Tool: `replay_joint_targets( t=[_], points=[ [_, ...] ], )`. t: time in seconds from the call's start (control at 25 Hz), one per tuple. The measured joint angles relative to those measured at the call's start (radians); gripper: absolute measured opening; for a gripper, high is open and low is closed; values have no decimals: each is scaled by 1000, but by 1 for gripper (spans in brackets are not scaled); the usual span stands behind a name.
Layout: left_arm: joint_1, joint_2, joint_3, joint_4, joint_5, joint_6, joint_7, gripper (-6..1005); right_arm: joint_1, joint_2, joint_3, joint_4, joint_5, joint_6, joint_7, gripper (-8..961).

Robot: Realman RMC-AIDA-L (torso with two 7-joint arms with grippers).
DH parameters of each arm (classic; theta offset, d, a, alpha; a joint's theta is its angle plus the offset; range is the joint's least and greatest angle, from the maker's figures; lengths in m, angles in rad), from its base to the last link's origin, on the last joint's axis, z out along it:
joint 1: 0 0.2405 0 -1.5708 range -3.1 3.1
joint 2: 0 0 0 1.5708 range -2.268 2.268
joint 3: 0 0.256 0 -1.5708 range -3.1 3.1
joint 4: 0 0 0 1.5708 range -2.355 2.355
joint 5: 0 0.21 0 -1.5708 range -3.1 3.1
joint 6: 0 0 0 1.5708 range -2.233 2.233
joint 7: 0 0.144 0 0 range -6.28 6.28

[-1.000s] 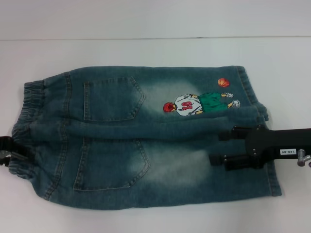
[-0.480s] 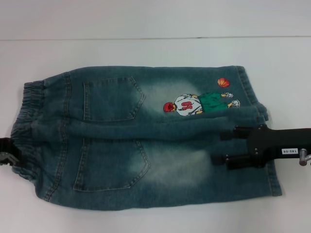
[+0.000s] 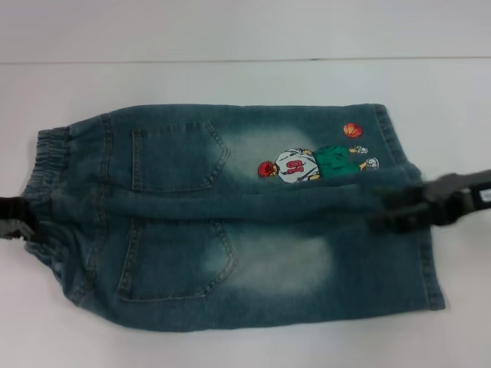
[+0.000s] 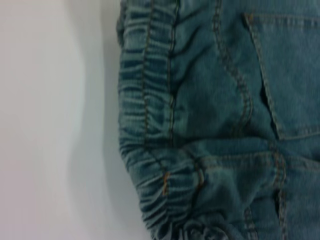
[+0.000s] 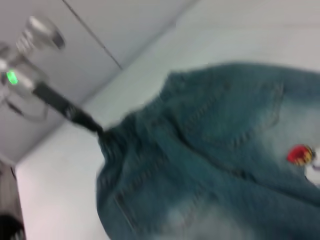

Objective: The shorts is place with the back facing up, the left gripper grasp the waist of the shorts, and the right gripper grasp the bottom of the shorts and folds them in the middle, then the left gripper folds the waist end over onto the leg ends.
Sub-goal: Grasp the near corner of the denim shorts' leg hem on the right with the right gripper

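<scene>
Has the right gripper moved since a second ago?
Yes. The right gripper has risen toward the embroidered player, now over the shorts' centre ridge.

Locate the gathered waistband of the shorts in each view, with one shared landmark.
Head view: waistband at the shorts' left end, held by the left gripper.
Left wrist view: ruffled band along the white table.
Right wrist view: far end, blurred.
Shared landmark: patch pocket.

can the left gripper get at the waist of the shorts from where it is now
Yes. The left gripper has already closed on the waist of the shorts and is holding it.
</scene>
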Motion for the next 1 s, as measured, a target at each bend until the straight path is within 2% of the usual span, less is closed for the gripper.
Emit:
replay_joint_targets(
  t=[0.16, 0.44, 0.76, 1.0],
  points=[
    [-10, 1, -4, 2, -15, -13, -5, 33, 33, -1, 19, -98, -200, -76, 9, 947],
    [-11, 2, -6, -2, -44, -30, -7, 34, 67, 2, 30, -115, -407, -166, -46, 947],
    [-15, 4, -7, -4, -45, -36, -12, 33, 70, 5, 18, -93, -531, -173, -56, 948],
    [-12, -2, -7, -4, -45, -45, -13, 33, 85, 10, -15, -54, -556, -166, -58, 948]
  ],
)
